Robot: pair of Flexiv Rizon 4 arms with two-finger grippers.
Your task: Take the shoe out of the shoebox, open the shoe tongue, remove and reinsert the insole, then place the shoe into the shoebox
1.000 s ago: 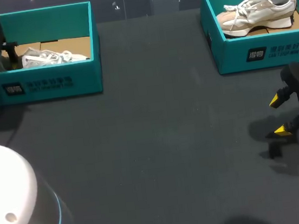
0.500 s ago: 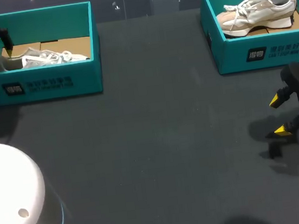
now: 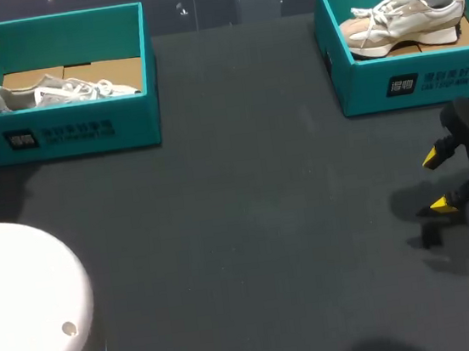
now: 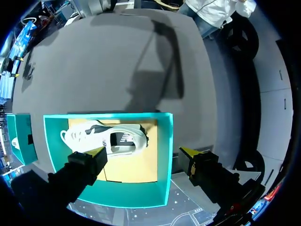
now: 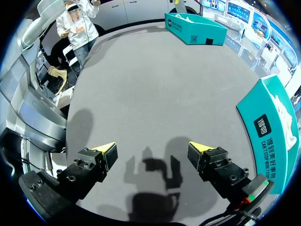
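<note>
Left gripper (image 4: pixel 143 151) (fingers (image 4: pixel 87 164) apart) — above the shoebox (image 4: pixel 164 141)

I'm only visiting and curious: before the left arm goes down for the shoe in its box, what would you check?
1. The left gripper is open: ok.
2. The shoe lies uncovered in the left box: ok.
3. The left gripper is centred over the shoe: not ok, one finger looks beyond the box wall.
4. The right gripper is open over bare table, apart from the right box: ok.
5. The laces are loose: cannot tell.
</note>
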